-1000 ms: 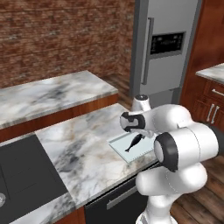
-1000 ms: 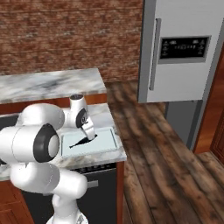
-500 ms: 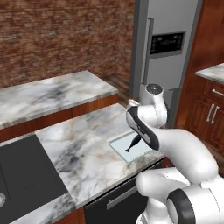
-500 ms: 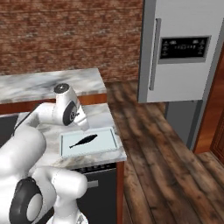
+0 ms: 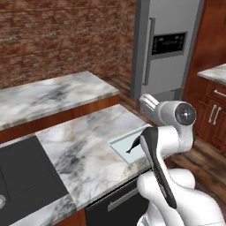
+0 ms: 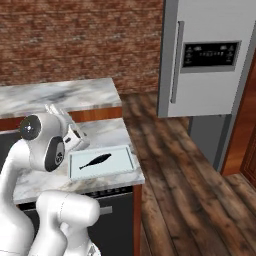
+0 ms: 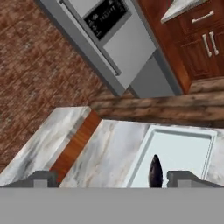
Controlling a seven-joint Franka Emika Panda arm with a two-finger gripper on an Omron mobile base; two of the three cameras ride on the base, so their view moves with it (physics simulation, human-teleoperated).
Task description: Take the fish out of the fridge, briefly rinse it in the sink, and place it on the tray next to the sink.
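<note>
The fish [image 6: 94, 161] lay mid-frame on the tray [image 6: 126, 161]: likely light, slick, best pinched mid-body. The fingers [image 7: 40, 178] stood spread, empty.

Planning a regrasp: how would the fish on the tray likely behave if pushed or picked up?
The fish is slim and lies flat on the tray, so it probably slides rather than rolls. Its tapered tail looks hard to pinch. The tray's thin rim might stop it.
</note>
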